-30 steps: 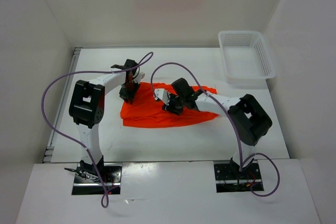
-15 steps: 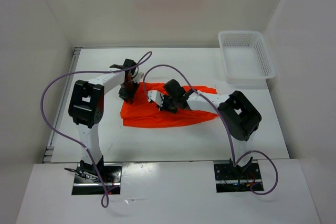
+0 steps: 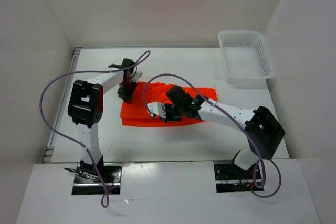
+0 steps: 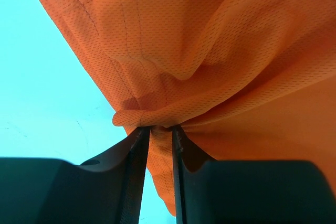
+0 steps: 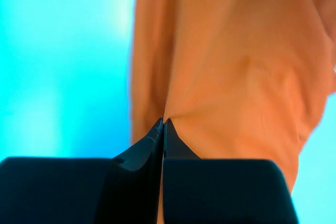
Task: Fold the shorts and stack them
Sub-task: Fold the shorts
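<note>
The shorts (image 3: 137, 113) lie spread on the white tabletop (image 3: 184, 66), about midway across it and between the two arms, as a wide, rumpled orange patch running left to right. Both arms reach in over the cloth.

The left gripper (image 3: 125, 95) sits at the far left corner of the shorts. In its wrist view, the left gripper (image 4: 157, 132) is clamped on a bunched fold of the shorts (image 4: 210, 51). The two fingers are nearly together with orange mesh pinched between them, and creases fan away from the pinch.

The right gripper (image 3: 161, 113) is low over the near edge of the shorts, left of the cloth's middle. In its wrist view, the right gripper (image 5: 163, 124) has its fingers pressed together on an edge of the shorts (image 5: 226, 66), with the fabric drawn to a point at the tips.

A white mesh basket (image 3: 247, 56) stands at the far right corner of the tabletop, well apart from the shorts. No drawstring can be made out.
</note>
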`<state>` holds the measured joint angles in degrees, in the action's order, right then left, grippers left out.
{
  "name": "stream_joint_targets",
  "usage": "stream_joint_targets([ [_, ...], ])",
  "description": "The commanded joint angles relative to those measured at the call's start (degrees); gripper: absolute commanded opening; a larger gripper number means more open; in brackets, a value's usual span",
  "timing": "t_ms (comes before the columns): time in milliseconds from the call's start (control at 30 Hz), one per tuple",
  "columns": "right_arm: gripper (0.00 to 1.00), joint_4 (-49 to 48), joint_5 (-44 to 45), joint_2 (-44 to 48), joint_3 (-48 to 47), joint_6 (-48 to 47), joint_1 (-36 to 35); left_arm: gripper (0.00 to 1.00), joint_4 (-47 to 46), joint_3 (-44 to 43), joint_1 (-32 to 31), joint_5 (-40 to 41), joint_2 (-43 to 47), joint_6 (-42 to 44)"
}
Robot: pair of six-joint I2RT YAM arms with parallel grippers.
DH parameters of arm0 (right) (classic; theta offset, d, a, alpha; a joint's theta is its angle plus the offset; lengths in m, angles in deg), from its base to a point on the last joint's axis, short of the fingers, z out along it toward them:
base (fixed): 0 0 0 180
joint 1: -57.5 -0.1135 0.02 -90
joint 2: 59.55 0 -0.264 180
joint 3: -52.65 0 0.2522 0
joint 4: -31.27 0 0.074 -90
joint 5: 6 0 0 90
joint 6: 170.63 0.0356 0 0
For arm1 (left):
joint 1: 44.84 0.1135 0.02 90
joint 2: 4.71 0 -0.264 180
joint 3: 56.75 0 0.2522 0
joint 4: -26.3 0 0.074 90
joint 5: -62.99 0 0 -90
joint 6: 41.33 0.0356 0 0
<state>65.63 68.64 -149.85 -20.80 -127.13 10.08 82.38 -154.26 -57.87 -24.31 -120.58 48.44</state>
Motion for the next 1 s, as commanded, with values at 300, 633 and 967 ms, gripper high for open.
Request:
stream_joint_targets([
  [300, 0.33, 3.39, -6.71, -1.37, 3.34, 1.24, -3.47, 0.35, 0.12, -0.98, 0.73, 1.34, 1.70, 0.23],
  [633, 0.52, 1.55, -5.48, 5.13, -4.56, 22.13, 5.46, 0.40, 2.32, -5.19, 0.73, -3.58, 12.25, 0.23],
  [967, 0.34, 10.59, 9.38, 0.57, -1.23, 27.00, 21.04, 0.41, -1.62, -10.56, 2.31, -1.12, 0.14, 0.23],
])
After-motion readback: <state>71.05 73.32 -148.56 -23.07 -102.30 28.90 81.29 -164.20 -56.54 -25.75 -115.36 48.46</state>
